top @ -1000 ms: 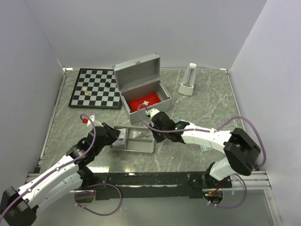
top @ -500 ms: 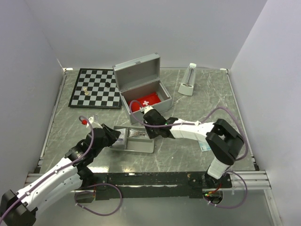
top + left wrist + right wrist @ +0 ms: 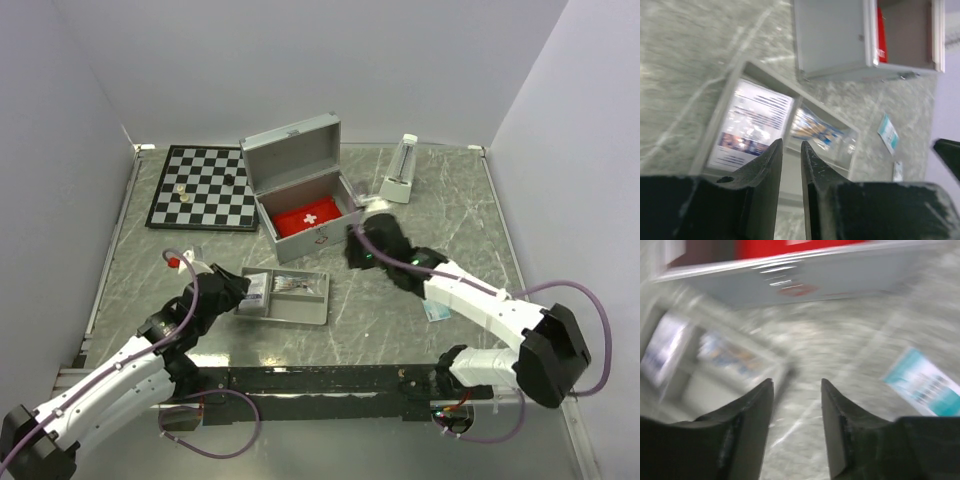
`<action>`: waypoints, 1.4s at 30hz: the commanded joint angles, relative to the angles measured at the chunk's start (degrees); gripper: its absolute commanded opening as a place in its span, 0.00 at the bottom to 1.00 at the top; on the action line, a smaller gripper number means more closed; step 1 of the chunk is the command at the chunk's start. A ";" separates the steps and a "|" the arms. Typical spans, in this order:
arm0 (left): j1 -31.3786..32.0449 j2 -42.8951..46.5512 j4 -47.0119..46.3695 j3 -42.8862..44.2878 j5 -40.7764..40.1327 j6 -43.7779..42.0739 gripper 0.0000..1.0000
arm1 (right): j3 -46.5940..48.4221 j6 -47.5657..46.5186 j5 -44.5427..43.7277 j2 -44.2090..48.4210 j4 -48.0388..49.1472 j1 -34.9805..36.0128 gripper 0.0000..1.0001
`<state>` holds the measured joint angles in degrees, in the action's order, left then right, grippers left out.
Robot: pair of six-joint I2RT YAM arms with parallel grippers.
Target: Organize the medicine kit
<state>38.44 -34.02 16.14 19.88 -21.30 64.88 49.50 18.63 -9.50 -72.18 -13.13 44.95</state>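
Pulled right tool (image 3: 796,390) off tray (image 3: 300,318) to 4 o'clock of medicine kit (image 3: 300,150), now apart, empty. Kept left tool (image 3: 791,150) at tray's 9 o'clock rim; cannot tell if clamped.

arms: white-shelled, black-jointed left arm (image 3: 110,375) and matching right arm (image 3: 480,305) | joints: bulky black housings between glossy white links | cables: thin purple cable (image 3: 199,288) looping off each arm | jaws: matte black, two blunt prongs each, edges scuffed grey
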 commanded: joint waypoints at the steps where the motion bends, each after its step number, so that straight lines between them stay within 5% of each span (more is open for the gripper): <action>1: -0.47 -1.40 3.45 -0.54 -8.39 4.71 0.26 | -5.54 7.55 0.17 0.29 -6.21 -13.10 0.53; 5: -0.82 -0.87 7.40 -3.44 -11.48 12.79 0.25 | -6.87 11.68 3.34 -4.18 -4.99 -23.66 0.54; 16: -2.49 -3.94 0.83 -7.22 -5.87 13.78 0.25 | -2.57 14.15 -0.18 -15.70 -4.28 -28.86 0.49; 25: -2.49 -5.44 -4.71 -7.84 -1.99 10.97 0.24 | -2.03 16.17 3.25 -17.91 -6.21 -28.25 0.50; 38: -2.49 -1.67 -2.78 -8.10 -2.08 11.58 0.24 | 0.16 23.90 0.45 -16.24 -12.71 -13.40 0.53; 42: -2.49 -0.52 -2.26 -8.10 -2.08 11.41 0.24 | 1.74 18.30 -2.89 -10.80 -14.56 -13.40 0.57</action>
<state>36.03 -35.79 14.24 12.10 -23.77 76.55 48.03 39.53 -8.16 -88.38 -23.03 31.81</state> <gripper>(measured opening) 0.239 0.558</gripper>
